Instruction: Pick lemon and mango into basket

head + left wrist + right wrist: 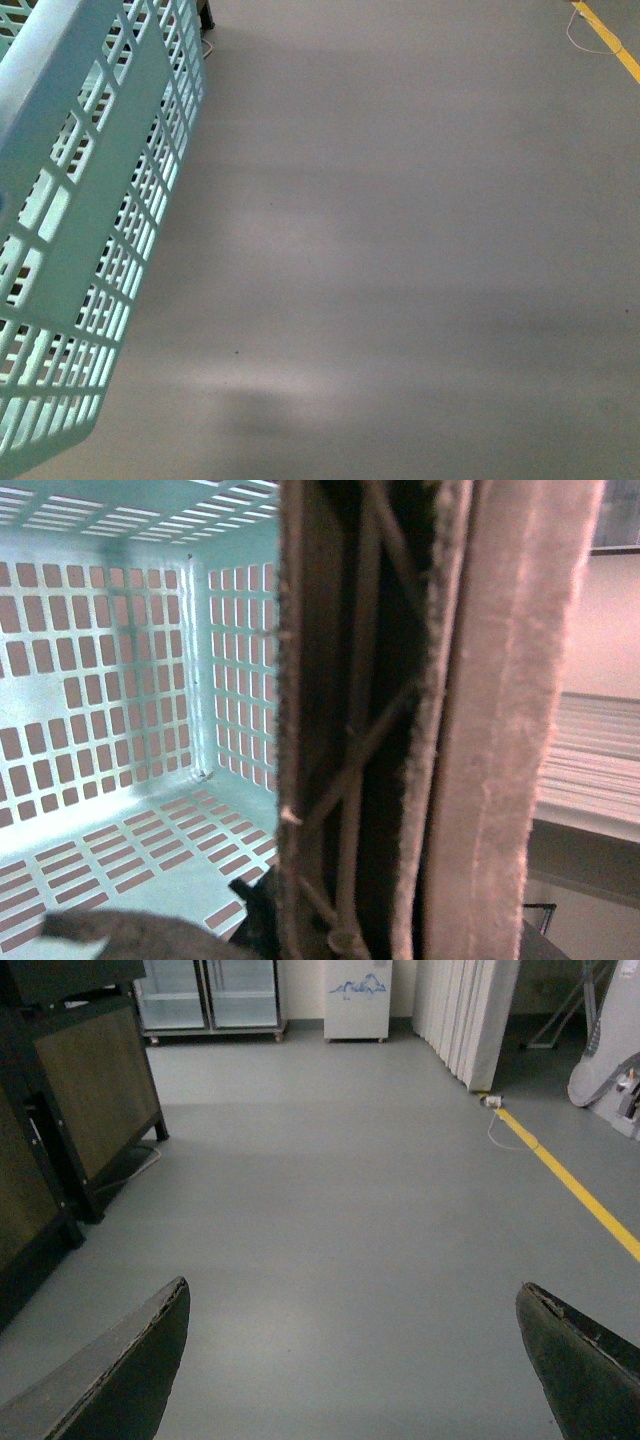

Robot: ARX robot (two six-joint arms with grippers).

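**A:** Right gripper (pixel 352 1300) state?
**B:** Wide apart. Two dark fingers (pixel 120 1370), nothing between them, over the grey floor (pixel 330 1190).
**A:** Left gripper (pixel 180 928)?
**B:** Only dark blurred bits at the frame edge. Can't tell how it stands.
**A:** Basket?
**B:** One basket (pixel 100 190), light teal with slotted grid walls and floor. It's tilted and close, on the left of the front view. Left wrist view looks inside it, with one brown handle (pixel 370 730) right at the lens.
**A:** Around it?
**B:** One yellow line (pixel 575 1200), one glass-door fridge (pixel 240 995), one white cabinet (pixel 357 1000), one dark cabinet (pixel 90 1090).
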